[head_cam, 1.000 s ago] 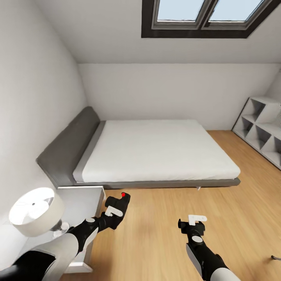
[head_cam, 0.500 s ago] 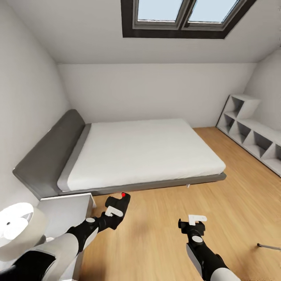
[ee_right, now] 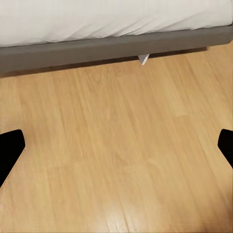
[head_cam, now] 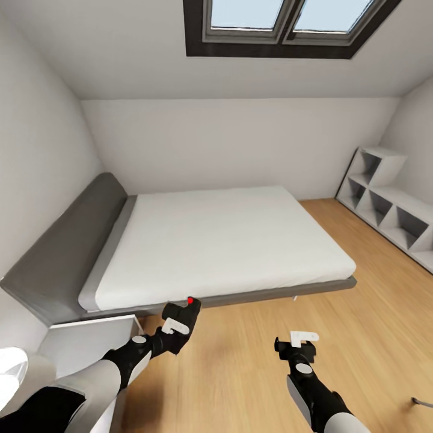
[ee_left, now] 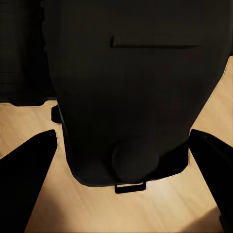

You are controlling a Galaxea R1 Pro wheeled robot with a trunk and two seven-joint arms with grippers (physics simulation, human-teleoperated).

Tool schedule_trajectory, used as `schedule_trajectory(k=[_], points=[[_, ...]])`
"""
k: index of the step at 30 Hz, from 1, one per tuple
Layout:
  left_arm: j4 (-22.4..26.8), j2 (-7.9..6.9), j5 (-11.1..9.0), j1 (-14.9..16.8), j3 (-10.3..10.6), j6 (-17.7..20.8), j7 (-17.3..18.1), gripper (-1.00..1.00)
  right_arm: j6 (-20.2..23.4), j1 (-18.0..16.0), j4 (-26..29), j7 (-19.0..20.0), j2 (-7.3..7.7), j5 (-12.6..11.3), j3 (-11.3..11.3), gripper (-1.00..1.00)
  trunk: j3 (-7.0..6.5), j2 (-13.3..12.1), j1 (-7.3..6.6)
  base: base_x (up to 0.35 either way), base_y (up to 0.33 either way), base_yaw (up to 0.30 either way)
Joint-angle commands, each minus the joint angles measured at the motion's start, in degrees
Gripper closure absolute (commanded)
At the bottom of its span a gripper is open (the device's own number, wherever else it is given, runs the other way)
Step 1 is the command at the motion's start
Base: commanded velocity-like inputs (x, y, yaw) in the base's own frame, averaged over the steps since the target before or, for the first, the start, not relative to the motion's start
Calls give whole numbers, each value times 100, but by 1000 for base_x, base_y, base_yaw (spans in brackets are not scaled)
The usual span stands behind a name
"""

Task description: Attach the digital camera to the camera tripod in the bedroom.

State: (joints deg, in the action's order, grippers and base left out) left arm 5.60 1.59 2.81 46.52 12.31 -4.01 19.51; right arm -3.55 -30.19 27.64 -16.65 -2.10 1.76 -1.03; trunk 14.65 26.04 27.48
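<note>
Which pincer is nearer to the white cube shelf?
The right pincer. It hangs over the floor on the side of the white cube shelf, while the left pincer, holding the digital camera, is beside the nightstand.

Light wood plank floor (ee_right: 121, 160) takes up most of the right wrist view, its boards running diagonally with a soft sheen toward the near edge. Beyond it stands the bed (ee_right: 116, 46): a white mattress (ee_right: 111, 17) lies on a low grey frame that casts a narrow shadow onto the boards. One small pale leg (ee_right: 144, 58) shows under the frame, touching the floor. The right pincer (ee_right: 116, 148) appears as two black fingertips (ee_right: 9, 145), one at each side edge of the picture and well apart, with bare floor between them and nothing held.
</note>
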Motion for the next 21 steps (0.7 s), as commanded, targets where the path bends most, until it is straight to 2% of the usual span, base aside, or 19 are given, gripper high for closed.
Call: schedule_trajectory(k=[1,5,11,21], points=[[-6,-1,26,6,15,-39,1,100,-9,-5,-5,-31,-1,18,-11,-100,9,9,6,335,94,0],[-6,-1,27,6,17,-39,1,100,-7,-5,-5,-32,1,18,-11,-100,9,9,6,300,98,0],[-6,6,27,6,17,-39,1,100,-6,-5,-5,-32,6,13,-11,-100,9,9,6,107,22,-63],[-15,17,31,-2,26,-44,1,100,-8,-5,-5,-32,1,15,-11,-100,9,9,6,218,2,-40]])
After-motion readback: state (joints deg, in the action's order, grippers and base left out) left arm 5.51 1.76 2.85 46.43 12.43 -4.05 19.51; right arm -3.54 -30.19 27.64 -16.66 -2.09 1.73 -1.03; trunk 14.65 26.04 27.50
